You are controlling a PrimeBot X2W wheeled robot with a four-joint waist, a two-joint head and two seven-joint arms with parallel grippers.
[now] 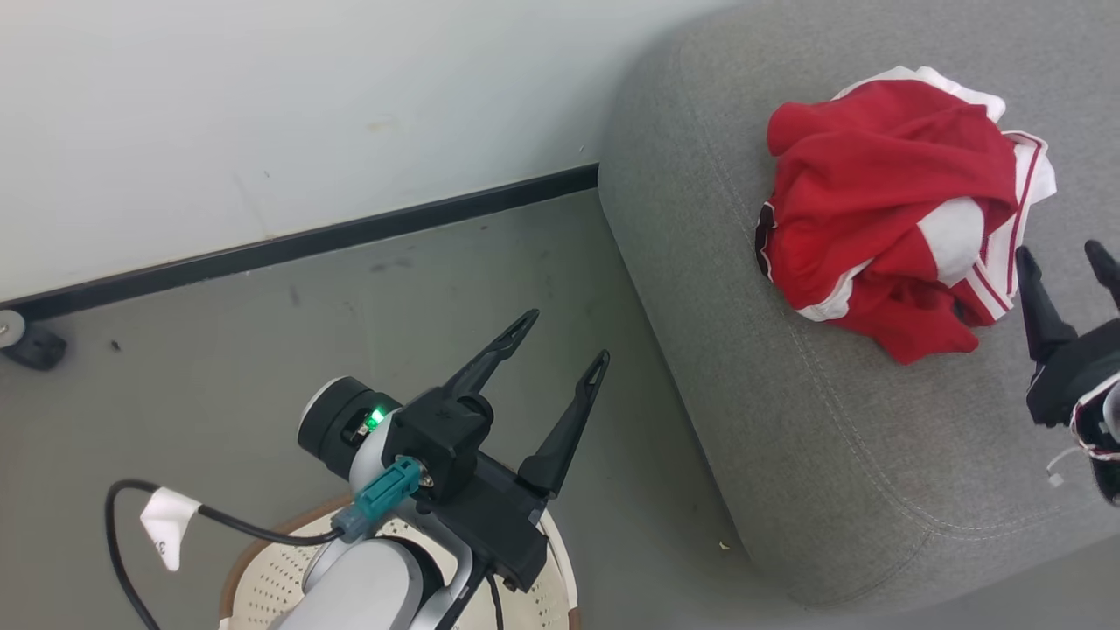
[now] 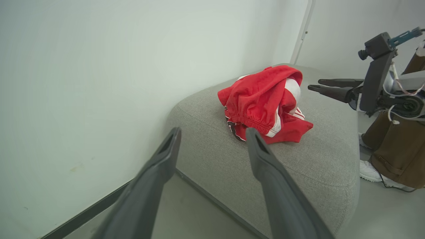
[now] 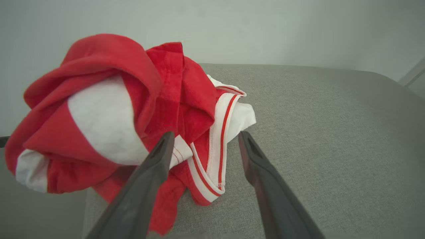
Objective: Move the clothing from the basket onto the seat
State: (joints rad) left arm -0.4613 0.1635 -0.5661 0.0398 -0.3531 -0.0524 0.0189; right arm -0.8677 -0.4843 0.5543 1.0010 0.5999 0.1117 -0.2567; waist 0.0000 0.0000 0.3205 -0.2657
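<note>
Clothing point(image 1: 892, 210) lies bundled on seat point(image 1: 787, 420), far right. Right hand point(image 1: 1060, 254) wide, empty, just beside the trim: back it straight off, avoiding snags. Left hand point(image 1: 566, 337) wide, empty, by basket point(image 1: 262, 577), near left.

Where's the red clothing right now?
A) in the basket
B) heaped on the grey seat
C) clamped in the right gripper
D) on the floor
B: the clothing lies in a crumpled heap on the seat, and the right gripper next to it is open.
</note>
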